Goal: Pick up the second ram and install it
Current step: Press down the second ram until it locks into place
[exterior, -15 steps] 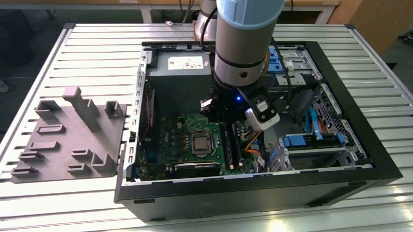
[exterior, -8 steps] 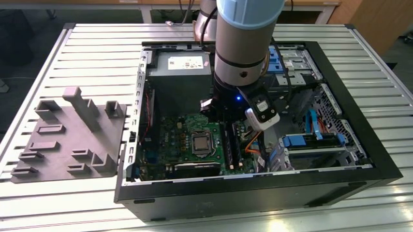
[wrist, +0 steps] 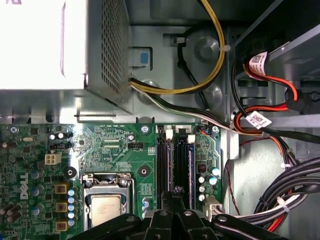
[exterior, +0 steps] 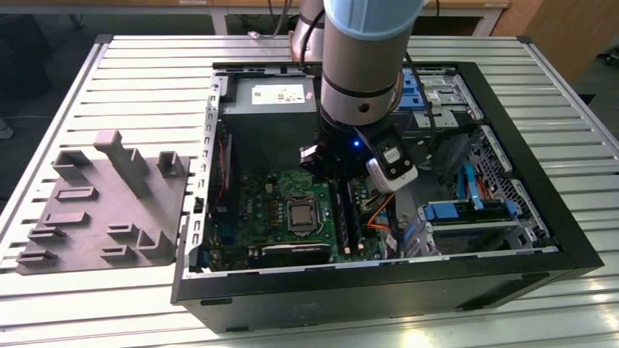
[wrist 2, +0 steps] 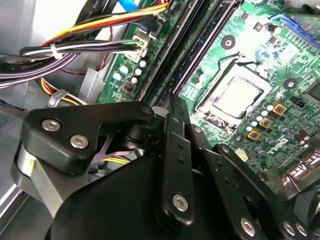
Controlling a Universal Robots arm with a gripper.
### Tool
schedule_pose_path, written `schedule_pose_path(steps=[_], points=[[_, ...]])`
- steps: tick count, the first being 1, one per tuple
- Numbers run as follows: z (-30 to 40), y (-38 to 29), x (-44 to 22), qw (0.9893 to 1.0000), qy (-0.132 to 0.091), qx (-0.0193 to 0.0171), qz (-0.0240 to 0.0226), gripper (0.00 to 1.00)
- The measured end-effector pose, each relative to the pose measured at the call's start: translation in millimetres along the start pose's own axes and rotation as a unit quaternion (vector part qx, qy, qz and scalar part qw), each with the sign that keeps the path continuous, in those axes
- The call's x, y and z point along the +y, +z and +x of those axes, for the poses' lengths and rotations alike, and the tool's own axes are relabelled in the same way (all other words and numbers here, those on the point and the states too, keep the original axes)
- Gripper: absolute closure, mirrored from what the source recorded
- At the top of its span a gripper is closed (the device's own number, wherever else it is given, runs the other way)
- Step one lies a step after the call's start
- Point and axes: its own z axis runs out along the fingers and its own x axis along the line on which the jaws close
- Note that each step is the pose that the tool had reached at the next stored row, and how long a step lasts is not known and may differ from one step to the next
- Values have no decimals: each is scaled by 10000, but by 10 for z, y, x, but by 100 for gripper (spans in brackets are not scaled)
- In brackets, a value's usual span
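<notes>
- the robot arm [exterior: 360, 65] reaches down into the open computer case [exterior: 541, 239], which lies on the slatted counter [exterior: 145, 72].
- the gripper [wrist: 176, 192] hangs low over the green motherboard [exterior: 254, 199], right above the long black memory slots [wrist: 176, 157].
- the fingers [wrist 2: 172, 112] look pressed close together, but you cannot tell if they are grasping anything.
- a long flat stick that may be the second ram [wrist: 191, 167] stands in one of the slots, just beside the fingertips; it is hard to be sure.
- the silver processor [wrist: 105, 207] sits near the slots.
- a bunch of coloured cables [wrist: 210, 75] runs along the case wall.
- a grey holder tray [exterior: 101, 210] sits on the counter, near the edge at the exterior view's left.
</notes>
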Motion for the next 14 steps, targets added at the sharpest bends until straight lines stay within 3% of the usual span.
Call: schedule_pose_path(steps=[14], points=[[8,2,64,10000,2,0,0,89]])
